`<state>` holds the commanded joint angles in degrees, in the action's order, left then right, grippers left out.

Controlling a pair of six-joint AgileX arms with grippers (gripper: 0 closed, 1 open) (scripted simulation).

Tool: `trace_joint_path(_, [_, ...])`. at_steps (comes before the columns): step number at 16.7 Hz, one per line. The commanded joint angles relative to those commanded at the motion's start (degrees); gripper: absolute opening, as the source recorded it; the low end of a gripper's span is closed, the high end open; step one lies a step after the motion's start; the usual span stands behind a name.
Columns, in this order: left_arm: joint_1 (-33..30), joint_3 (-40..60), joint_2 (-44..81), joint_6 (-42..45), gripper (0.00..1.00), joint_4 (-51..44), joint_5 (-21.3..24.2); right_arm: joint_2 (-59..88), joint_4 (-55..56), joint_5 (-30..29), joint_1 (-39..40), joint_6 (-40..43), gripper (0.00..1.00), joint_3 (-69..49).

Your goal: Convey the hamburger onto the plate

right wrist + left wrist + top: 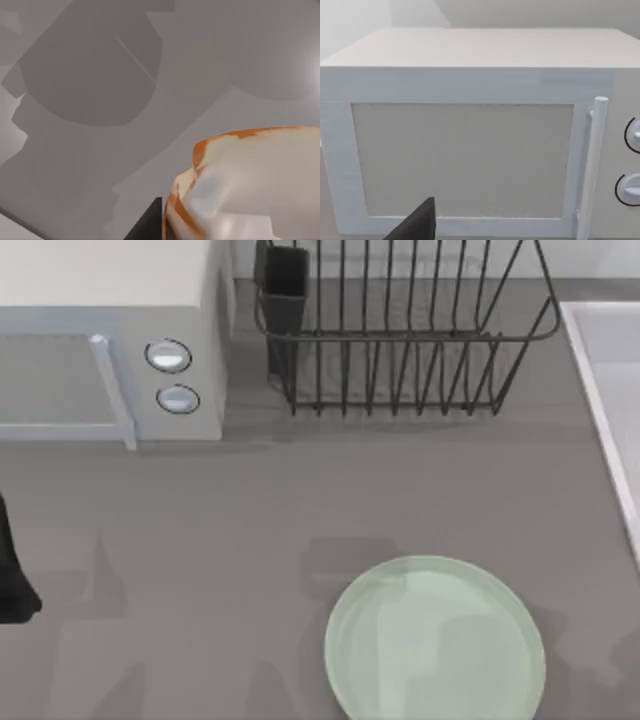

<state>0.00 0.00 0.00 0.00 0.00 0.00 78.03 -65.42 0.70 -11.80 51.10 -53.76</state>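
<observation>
Close up, hamburger (240,190) orange-tan and pale cream, rounded, glossy, right gripper's grip unclear.

Open tabletop around the plate (435,640)
The back is blocked by a microwave (110,340) and wire rack (400,330); between them and the plate, bare table (200,530) is left

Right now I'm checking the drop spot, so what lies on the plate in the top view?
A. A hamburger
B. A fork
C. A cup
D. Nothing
D: the plate shows only its bare green surface, with nothing resting on it; the hamburger appears close up in the right wrist view.
</observation>
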Motion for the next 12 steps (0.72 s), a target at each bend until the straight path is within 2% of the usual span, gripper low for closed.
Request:
trace_joint_path(3, [0.0,0.0,0.0,0.0,1.0,0.0,0.0,0.51,0.48,-0.37,1.47,3.29,0.0,-0.52])
trace_joint_path(6, [0.0,0.0,0.0,0.0,1.0,0.0,0.0,2.04,1.29,-1.12,5.36,12.13,0.0,-1.71])
trace_joint_path(9, [0.0,0.0,0.0,0.0,1.0,0.0,0.0,4.82,1.72,-1.87,10.95,26.31,0.0,-2.87])
trace_joint_path(12, [0.0,0.0,0.0,0.0,1.0,0.0,0.0,8.9,1.25,-2.28,17.72,45.73,0.0,-3.79])
